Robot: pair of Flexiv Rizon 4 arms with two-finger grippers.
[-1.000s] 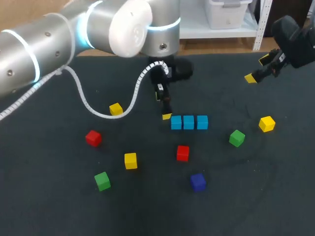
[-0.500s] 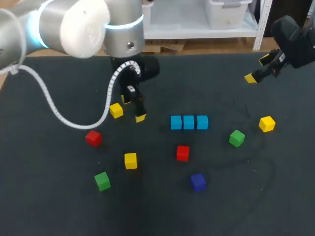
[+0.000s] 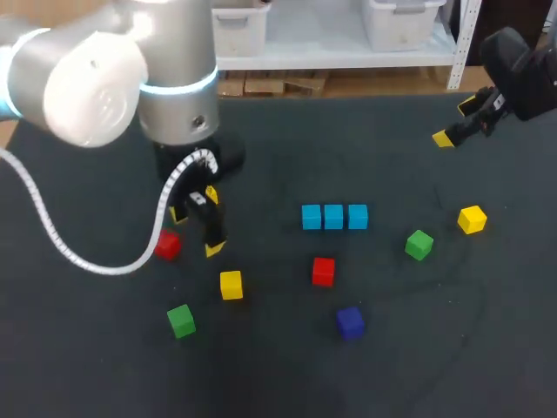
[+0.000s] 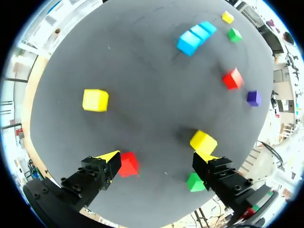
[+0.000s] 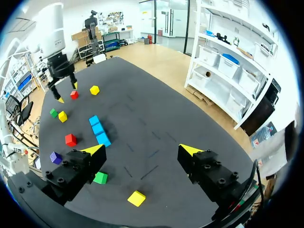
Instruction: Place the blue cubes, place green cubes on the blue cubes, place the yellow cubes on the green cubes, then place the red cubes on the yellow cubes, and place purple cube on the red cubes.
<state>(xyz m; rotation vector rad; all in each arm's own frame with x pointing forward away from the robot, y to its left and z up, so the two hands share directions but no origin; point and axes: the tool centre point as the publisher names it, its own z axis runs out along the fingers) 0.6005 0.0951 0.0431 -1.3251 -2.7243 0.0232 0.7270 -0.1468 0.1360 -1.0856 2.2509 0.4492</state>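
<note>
Three light-blue cubes lie touching in a row at mid table. My left gripper hangs open and empty over the left side. One fingertip is close to a red cube, the other near a yellow cube. A green cube lies nearer the front, and another yellow cube peeks out behind the fingers. My right gripper stays open and empty, high at the back right.
Loose on the black mat: a second red cube, a purple cube, a green cube and a yellow cube to the right. The left arm's white cable loops over the mat's left part.
My left arm swung from the left end of the blue row leftward and toward the front, now over the red and yellow cubes. Right arm and all cubes stayed put.
</note>
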